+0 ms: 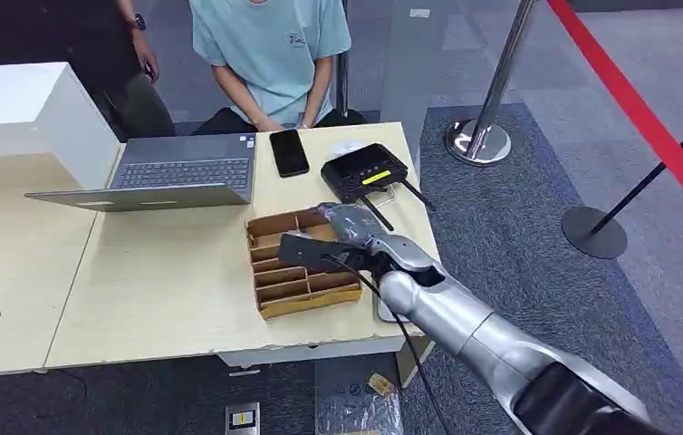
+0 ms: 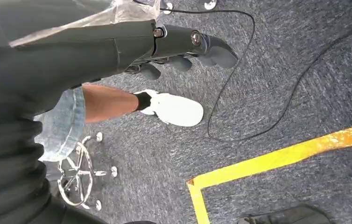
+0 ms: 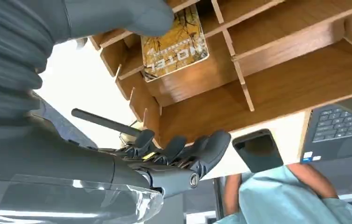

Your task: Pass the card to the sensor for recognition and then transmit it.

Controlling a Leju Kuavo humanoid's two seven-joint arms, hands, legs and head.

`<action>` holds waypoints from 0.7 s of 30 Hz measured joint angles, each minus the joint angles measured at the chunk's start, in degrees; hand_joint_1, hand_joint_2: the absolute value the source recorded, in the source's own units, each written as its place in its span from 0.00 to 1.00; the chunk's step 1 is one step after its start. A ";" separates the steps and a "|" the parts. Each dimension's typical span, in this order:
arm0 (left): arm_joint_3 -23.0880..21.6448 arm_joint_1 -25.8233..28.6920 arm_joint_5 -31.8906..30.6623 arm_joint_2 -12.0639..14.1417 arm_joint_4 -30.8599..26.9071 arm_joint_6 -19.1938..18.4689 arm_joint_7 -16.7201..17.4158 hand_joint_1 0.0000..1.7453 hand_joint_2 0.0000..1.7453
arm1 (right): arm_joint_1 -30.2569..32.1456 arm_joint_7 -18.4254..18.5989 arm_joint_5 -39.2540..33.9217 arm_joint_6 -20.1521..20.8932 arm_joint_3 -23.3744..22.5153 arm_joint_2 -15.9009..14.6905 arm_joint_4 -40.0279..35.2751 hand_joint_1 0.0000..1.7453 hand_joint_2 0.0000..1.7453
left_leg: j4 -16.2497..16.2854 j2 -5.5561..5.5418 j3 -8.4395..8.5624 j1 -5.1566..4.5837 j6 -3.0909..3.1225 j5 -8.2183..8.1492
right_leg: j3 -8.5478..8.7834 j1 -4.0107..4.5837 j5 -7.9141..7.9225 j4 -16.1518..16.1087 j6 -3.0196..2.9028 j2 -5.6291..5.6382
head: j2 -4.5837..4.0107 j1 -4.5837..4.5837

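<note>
Reaching into the tray (image 1: 315, 299), the right hand (image 1: 333, 237) hovers spread and empty; its thumb should press squarely on the card (image 3: 174, 44).

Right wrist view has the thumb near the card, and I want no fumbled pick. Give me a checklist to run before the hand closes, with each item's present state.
1. Card present in a slot of the wooden organizer: ok.
2. Right hand over the organizer: ok.
3. Thumb at the card's edge: ok; whether it touches, cannot tell.
4. Fingers already around the card: not ok, they lie apart from it, outside the organizer's wall.
5. Card free of the slot dividers: cannot tell.
6. Left hand out of the way: ok, it hangs over the carpet.
</note>
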 joint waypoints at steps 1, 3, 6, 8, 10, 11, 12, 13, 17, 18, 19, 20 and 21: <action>0.00 0.00 -0.02 0.00 0.00 0.00 0.00 0.00 1.00 | 0.04 0.00 0.09 0.02 0.00 0.00 0.02 0.35 1.00 | 0.00 0.00 0.00 0.00 0.00 0.00 | 0.00 0.00 0.00 0.00 0.00 0.00 | 0.00 0.00; 0.00 -0.01 -0.02 0.00 0.02 0.00 0.00 0.00 1.00 | 0.12 0.00 0.15 0.22 0.09 0.00 0.18 0.37 1.00 | 0.00 0.00 -0.01 0.00 0.00 0.00 | 0.00 0.00 0.00 0.00 0.00 0.00 | 0.00 0.00; 0.00 0.00 -0.13 0.00 0.02 -0.02 0.04 0.00 1.00 | 0.52 -0.02 0.31 0.35 0.31 0.00 0.66 0.48 1.00 | 0.00 0.00 -0.01 0.00 0.00 0.00 | 0.00 0.00 0.00 0.00 0.00 0.00 | 0.00 0.00; 0.00 -0.01 -0.17 0.00 0.02 -0.04 0.22 0.00 1.00 | 0.84 -0.07 0.33 0.44 0.53 0.00 1.00 0.42 1.00 | 0.00 0.00 -0.01 0.00 0.00 0.00 | -0.01 0.00 0.00 0.00 0.00 0.00 | 0.00 0.00; 0.00 -0.01 -0.18 0.00 0.02 -0.04 0.26 0.00 1.00 | 1.08 -0.11 0.33 0.44 0.68 0.00 1.29 0.38 1.00 | 0.00 0.00 -0.02 0.00 0.00 0.00 | -0.01 0.00 0.00 0.00 0.00 0.00 | 0.00 0.00; 0.00 -0.01 -0.20 0.00 0.02 -0.04 0.33 0.00 1.00 | 1.13 -0.22 0.31 0.35 0.79 0.02 1.55 0.38 1.00 | 0.00 0.00 -0.02 0.00 0.00 0.00 | -0.01 0.00 0.00 0.00 0.00 0.00 | 0.00 0.00; 0.00 -0.01 -0.20 0.00 0.00 -0.04 0.39 0.00 1.00 | 1.14 -0.46 0.33 0.22 0.92 0.04 1.84 0.37 1.00 | 0.00 0.00 -0.02 0.00 0.00 0.00 | -0.01 0.00 0.00 0.00 0.00 0.00 | 0.00 0.00; 0.00 -0.01 -0.20 0.00 0.00 -0.04 0.39 0.00 1.00 | 1.14 -0.61 0.33 0.15 0.98 0.07 2.05 0.37 1.00 | 0.00 0.00 -0.01 0.00 0.00 0.00 | -0.01 0.00 0.00 0.00 0.00 0.00 | 0.00 0.00; 0.00 -0.01 -0.20 0.00 0.02 -0.04 0.39 0.00 1.00 | 1.25 -0.70 0.31 0.15 1.07 0.17 2.86 0.36 1.00 | 0.00 0.00 -0.02 0.00 0.00 0.00 | -0.01 0.00 0.00 -0.01 0.00 0.00 | 0.00 0.00; 0.00 -0.02 -0.20 0.00 0.02 -0.04 0.39 0.00 1.00 | 1.25 -0.70 0.31 0.15 1.09 0.24 3.00 0.36 1.00 | 0.00 0.00 -0.02 0.00 0.00 0.00 | -0.01 0.00 0.00 0.00 0.00 0.00 | 0.00 -0.02; 0.00 -0.02 -0.20 0.00 0.02 -0.04 0.39 0.00 1.00 | 1.25 -0.70 0.31 0.15 1.09 0.33 3.19 0.36 1.00 | 0.00 0.00 -0.01 0.00 0.00 0.00 | 0.00 0.00 0.00 0.00 0.00 0.00 | 0.00 0.00; 0.00 -0.02 -0.20 0.00 0.02 -0.04 0.39 0.00 1.00 | 1.25 -0.70 0.26 0.15 1.09 0.37 3.34 0.38 1.00 | 0.00 0.00 -0.02 0.00 0.00 0.00 | -0.01 0.00 0.00 0.00 0.00 0.00 | 0.00 0.00; 0.00 -0.02 -0.20 0.00 0.00 -0.04 0.39 0.00 1.00 | 1.25 -0.72 0.24 0.15 1.09 0.39 3.43 0.38 1.00 | 0.00 0.00 -0.02 0.00 0.00 0.00 | 0.00 0.00 0.00 0.00 0.00 -0.01 | 0.00 0.00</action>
